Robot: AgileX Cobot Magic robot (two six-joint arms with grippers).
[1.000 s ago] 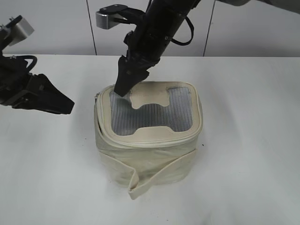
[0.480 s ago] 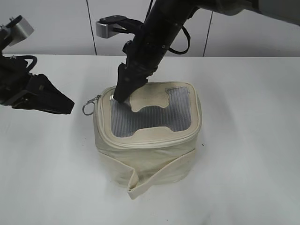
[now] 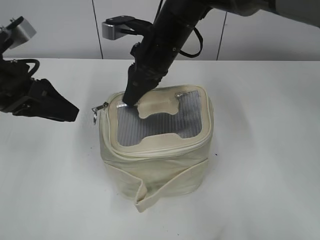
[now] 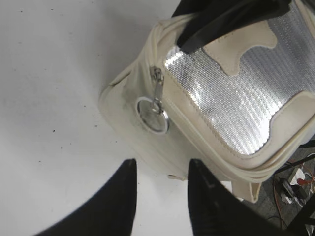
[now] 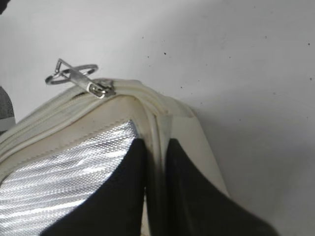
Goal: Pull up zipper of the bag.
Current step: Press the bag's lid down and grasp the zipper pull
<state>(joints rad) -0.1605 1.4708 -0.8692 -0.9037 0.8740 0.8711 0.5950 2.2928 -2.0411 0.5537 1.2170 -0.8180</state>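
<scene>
The left gripper [image 4: 160,194], fingers parted and empty, is facing the zipper's ring pull [image 4: 152,114] just ahead of it; the right gripper [image 5: 153,169] is pinching the bag's [image 3: 157,160] lid edge.

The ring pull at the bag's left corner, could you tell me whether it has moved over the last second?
Yes. The ring pull, previously hidden, now hangs off the bag's left corner, nearer the left gripper.

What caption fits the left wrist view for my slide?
Open left hand hovers near the bag's ring pull, while the right hand pinches the lid edge.
</scene>
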